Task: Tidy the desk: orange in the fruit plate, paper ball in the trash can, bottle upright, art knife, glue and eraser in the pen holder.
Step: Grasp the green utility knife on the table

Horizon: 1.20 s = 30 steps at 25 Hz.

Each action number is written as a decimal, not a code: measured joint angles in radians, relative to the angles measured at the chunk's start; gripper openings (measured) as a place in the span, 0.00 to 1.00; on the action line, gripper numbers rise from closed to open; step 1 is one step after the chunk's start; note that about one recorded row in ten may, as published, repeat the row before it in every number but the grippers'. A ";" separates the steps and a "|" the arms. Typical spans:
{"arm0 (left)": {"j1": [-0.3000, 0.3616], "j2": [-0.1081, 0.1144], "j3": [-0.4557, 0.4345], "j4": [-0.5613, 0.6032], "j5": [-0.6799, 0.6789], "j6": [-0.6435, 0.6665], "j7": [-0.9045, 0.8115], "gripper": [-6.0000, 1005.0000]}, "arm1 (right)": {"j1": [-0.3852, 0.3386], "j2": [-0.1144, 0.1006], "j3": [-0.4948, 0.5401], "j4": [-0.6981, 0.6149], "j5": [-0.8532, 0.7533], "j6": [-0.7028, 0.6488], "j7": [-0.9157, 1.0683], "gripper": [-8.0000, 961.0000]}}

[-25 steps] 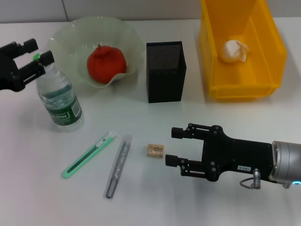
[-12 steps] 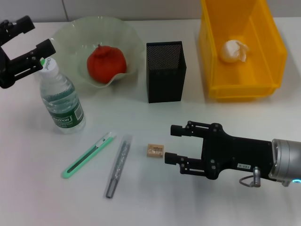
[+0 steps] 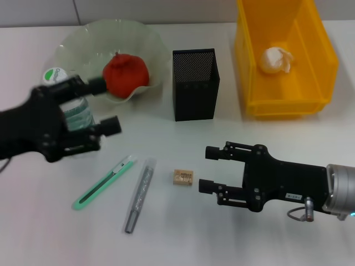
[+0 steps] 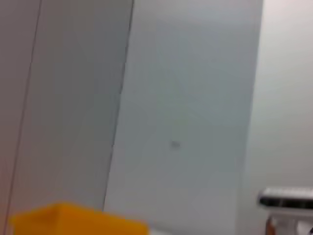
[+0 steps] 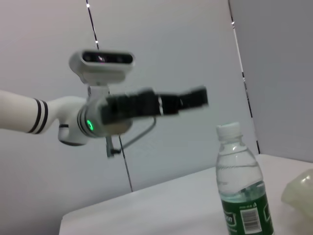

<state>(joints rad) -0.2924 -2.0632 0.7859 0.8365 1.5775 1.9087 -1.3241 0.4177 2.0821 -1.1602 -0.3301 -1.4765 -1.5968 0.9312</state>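
The bottle stands upright at the left, its body largely hidden behind my left gripper, which hovers open and empty in front of it. The right wrist view also shows the bottle upright, with the left gripper above and beside it. The orange lies in the fruit plate. The paper ball lies in the trash can. The art knife, glue and eraser lie on the desk in front of the pen holder. My right gripper is open just right of the eraser.
The left wrist view shows mostly wall and a corner of the trash can. The plate's rim shows beside the bottle in the right wrist view. The pen holder stands between the plate and the trash can.
My left gripper has left the bottle's cap and swung forward and right, now covering the bottle's body. The bottle stays standing. The right gripper has barely moved.
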 joint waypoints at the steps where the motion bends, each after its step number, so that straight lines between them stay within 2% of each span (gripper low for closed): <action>1: -0.007 -0.001 0.002 -0.015 0.032 -0.022 0.002 0.80 | -0.004 -0.001 0.005 -0.001 0.000 -0.004 0.000 0.71; 2: -0.007 -0.001 0.002 -0.015 0.032 -0.022 0.002 0.80 | -0.011 -0.002 0.014 -0.002 0.000 -0.008 0.000 0.71; 3: -0.023 -0.003 0.004 -0.047 0.100 -0.081 0.003 0.80 | -0.021 -0.002 0.030 -0.004 0.000 -0.015 0.000 0.71; 7: -0.034 -0.004 0.015 -0.048 0.150 -0.111 -0.007 0.80 | -0.030 -0.002 0.044 -0.004 0.000 -0.018 0.000 0.71; 8: -0.047 -0.003 0.022 -0.011 0.195 -0.119 -0.083 0.80 | -0.032 -0.002 0.045 -0.004 0.000 -0.018 0.000 0.71; 13: -0.062 -0.003 0.028 0.064 0.259 -0.117 -0.196 0.80 | -0.031 -0.002 0.045 -0.004 0.000 -0.008 -0.001 0.71; 14: -0.065 -0.004 0.051 0.138 0.302 -0.114 -0.286 0.80 | -0.031 -0.002 0.045 -0.004 0.000 -0.008 -0.001 0.71; 15: -0.065 -0.004 0.051 0.138 0.302 -0.114 -0.286 0.80 | -0.030 -0.002 0.045 -0.004 0.000 -0.007 -0.001 0.71; 16: -0.056 -0.007 0.175 0.348 0.365 -0.134 -0.483 0.80 | -0.030 -0.002 0.045 -0.004 0.001 -0.006 -0.001 0.71; 18: -0.055 -0.007 0.195 0.374 0.374 -0.140 -0.509 0.80 | -0.027 -0.002 0.045 -0.004 0.001 -0.003 -0.002 0.71; 19: -0.055 -0.006 0.263 0.459 0.417 -0.161 -0.590 0.80 | -0.027 -0.002 0.045 -0.004 0.001 -0.003 -0.002 0.71; 20: -0.059 -0.006 0.293 0.501 0.451 -0.175 -0.628 0.80 | -0.027 -0.002 0.045 -0.004 0.001 -0.002 -0.002 0.71; 22: -0.063 -0.006 0.316 0.532 0.481 -0.188 -0.659 0.80 | -0.026 -0.002 0.045 -0.004 0.001 -0.001 -0.009 0.71; 23: -0.089 -0.006 0.385 0.613 0.567 -0.210 -0.745 0.80 | -0.028 -0.002 0.045 -0.004 -0.001 -0.002 -0.029 0.71; 26: -0.114 -0.006 0.401 0.626 0.611 -0.213 -0.774 0.80 | -0.032 -0.002 0.045 -0.004 -0.002 -0.004 -0.049 0.71; 28: -0.156 -0.006 0.408 0.596 0.666 -0.216 -0.810 0.80 | -0.035 -0.002 0.045 -0.001 -0.003 -0.005 -0.057 0.71; 30: -0.172 -0.007 0.414 0.576 0.682 -0.220 -0.822 0.80 | -0.037 -0.002 0.045 0.000 -0.003 -0.004 -0.058 0.71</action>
<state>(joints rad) -0.4645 -2.0697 1.2002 1.4127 2.2596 1.6882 -2.1457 0.3805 2.0801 -1.1152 -0.3299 -1.4795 -1.6013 0.8737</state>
